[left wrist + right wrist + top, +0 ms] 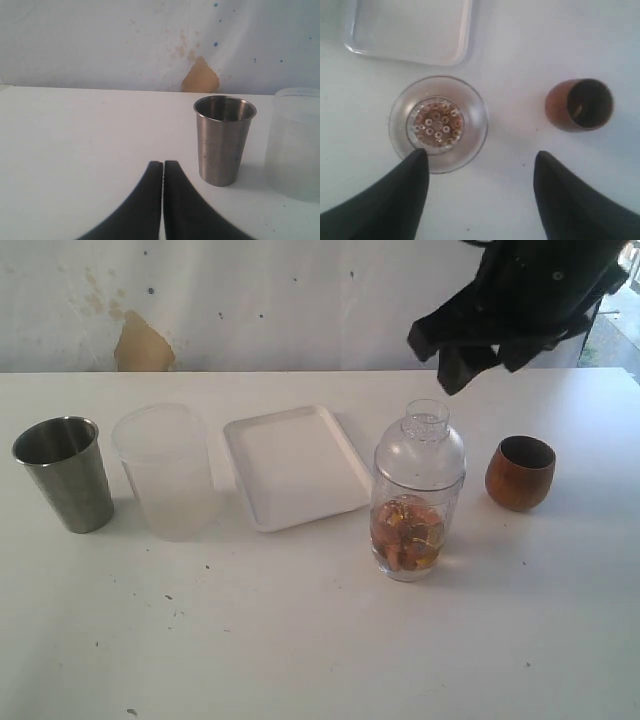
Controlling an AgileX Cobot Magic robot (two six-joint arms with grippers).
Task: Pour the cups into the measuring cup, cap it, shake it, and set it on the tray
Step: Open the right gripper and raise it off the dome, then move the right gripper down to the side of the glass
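The measuring cup (418,502) stands right of the tray (295,465), holding orange-brown bits at its bottom. A clear domed strainer cap (425,435) sits on it. In the right wrist view I look straight down on that cap (437,122). My right gripper (450,355) hangs open high above the table, empty, its midpoint (481,154) beside the cap. The wooden cup (520,472) stands upright to the right, dark inside (580,105). The steel tumbler (65,472) stands upright at the far left. My left gripper (163,162) is shut and empty, well above the table, short of the tumbler (224,140).
A frosted translucent cup (165,470) stands between the steel tumbler and the tray, and shows at the edge of the left wrist view (295,145). A white wall with a brown patch (142,345) closes the table's far side. The tray's corner (410,30) lies beyond the cap.
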